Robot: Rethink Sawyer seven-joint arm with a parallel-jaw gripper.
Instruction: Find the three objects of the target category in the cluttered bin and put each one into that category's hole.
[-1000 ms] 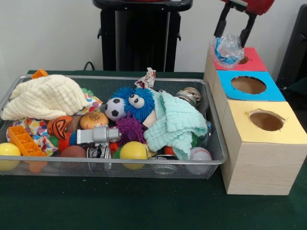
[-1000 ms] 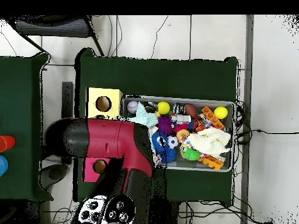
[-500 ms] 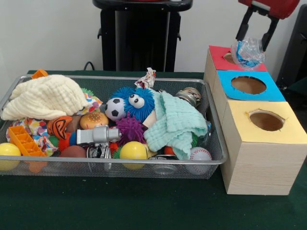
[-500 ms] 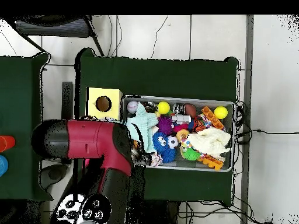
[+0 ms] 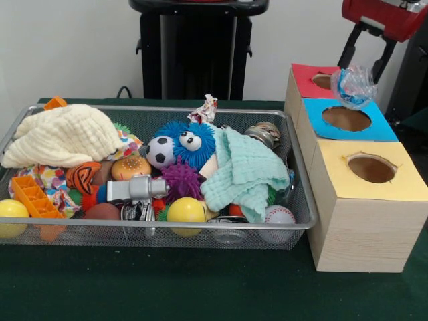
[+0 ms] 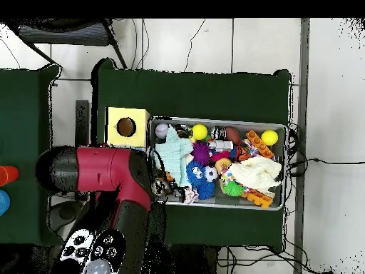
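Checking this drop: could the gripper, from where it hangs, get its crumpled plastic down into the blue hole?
Probably yes. The gripper holds the plastic just above the far rim of the blue hole, and nothing covers the opening.

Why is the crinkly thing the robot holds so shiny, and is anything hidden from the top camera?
Front view: the crumpled clear plastic in the gripper glints with bright glare spots. Overhead view: the red arm covers the plastic, the gripper and two boxes; only the yellow box shows.
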